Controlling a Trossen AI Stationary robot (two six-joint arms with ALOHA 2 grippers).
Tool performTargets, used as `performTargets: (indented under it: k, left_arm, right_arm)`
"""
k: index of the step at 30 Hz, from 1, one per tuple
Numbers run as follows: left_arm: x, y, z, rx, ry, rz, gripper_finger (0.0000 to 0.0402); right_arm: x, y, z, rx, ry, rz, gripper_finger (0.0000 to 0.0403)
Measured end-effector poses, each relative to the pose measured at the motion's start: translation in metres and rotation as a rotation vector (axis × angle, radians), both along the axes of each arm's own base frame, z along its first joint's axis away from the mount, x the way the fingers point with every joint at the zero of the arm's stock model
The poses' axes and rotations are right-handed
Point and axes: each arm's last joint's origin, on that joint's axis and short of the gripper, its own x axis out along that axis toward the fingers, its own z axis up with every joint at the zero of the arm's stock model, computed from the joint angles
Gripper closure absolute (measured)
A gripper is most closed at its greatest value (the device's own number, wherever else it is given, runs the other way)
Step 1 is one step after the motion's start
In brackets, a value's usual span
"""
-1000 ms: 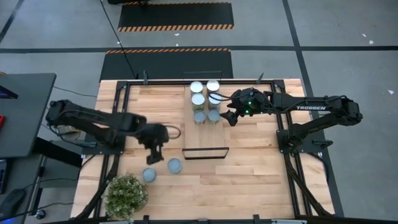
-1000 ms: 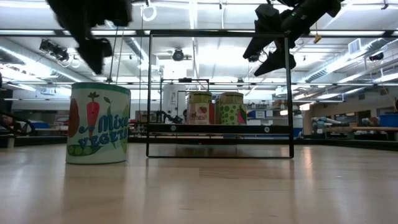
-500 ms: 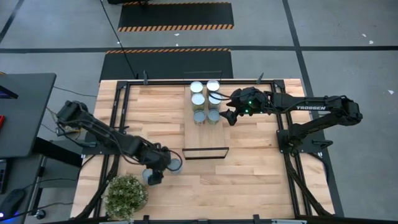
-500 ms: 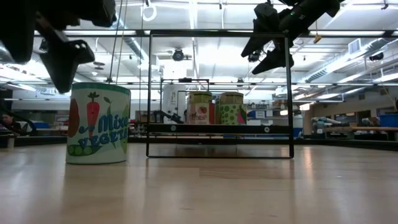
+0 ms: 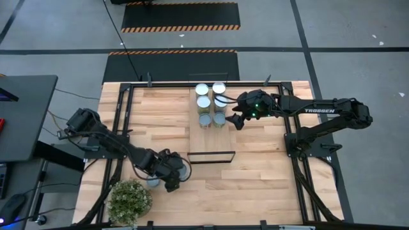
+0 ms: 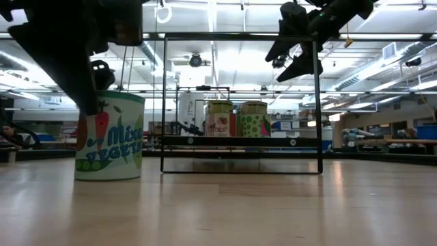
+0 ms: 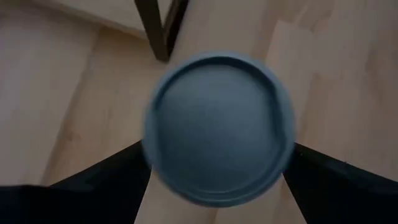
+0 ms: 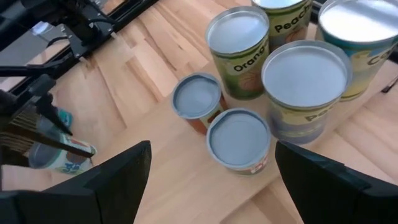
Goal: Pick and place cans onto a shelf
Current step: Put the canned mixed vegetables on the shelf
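Note:
A can with a grey-blue top (image 7: 217, 127) and a "Mixed Vegetables" label (image 6: 109, 137) stands upright on the table, just near of the shelf's black frame. My left gripper (image 5: 174, 177) is open and lowered over it, one finger (image 7: 106, 186) on each side of the can. A second loose can (image 5: 153, 181) stands beside it, partly hidden by the arm. The shelf (image 5: 211, 137) is a light board bearing several cans (image 5: 205, 119) at its far end. My right gripper (image 5: 235, 119) hangs open above those cans (image 8: 237, 138), holding nothing.
A bushy potted plant (image 5: 130, 200) stands at the table's near left corner, close to my left arm. The shelf's black frame (image 6: 239, 102) rises at its near end. Bare board (image 5: 211, 142) lies between the shelf's cans and the frame.
My left gripper has gone toward the table's near edge and a little to the right, then come down around the vegetable can, staying open. The can has not moved.

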Motion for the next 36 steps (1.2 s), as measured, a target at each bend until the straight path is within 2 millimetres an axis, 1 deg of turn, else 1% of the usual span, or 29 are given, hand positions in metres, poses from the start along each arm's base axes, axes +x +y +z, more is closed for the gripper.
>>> performTargets:
  k: [5, 15, 24, 27, 31, 33, 36]
  left_arm:
    - [0.003, -0.002, 0.002, 0.073, -0.085, 0.032, 0.0054]
    - [0.003, -0.002, 0.003, 0.059, -0.082, 0.026, 0.0057]
    - [0.001, -0.001, 0.003, 0.056, -0.064, 0.025, 0.0116]
    - [-0.005, 0.001, 0.005, 0.054, -0.019, 0.023, 0.0119]
    - [-0.020, 0.010, 0.014, 0.089, 0.060, 0.047, 0.0116]
    - [-0.028, 0.014, 0.021, 0.109, 0.074, 0.045, 0.0116]
    - [-0.035, 0.019, 0.035, 0.113, 0.045, 0.008, 0.0116]
  right_arm:
    - [0.000, 0.000, 0.000, 0.005, 0.006, 0.007, 0.0053]
    - [0.000, 0.000, 0.000, -0.010, 0.010, 0.019, 0.0053]
    - [0.000, 0.000, 0.000, -0.012, 0.010, 0.020, 0.0053]
    - [0.000, 0.000, 0.000, -0.012, 0.010, 0.019, 0.0053]
    - [0.000, 0.000, 0.000, -0.021, 0.006, 0.012, 0.0053]
    - [0.000, 0.000, 0.000, -0.029, 0.004, 0.011, 0.0053]
    - [0.001, -0.001, 0.001, -0.050, 0.000, 0.001, 0.0053]
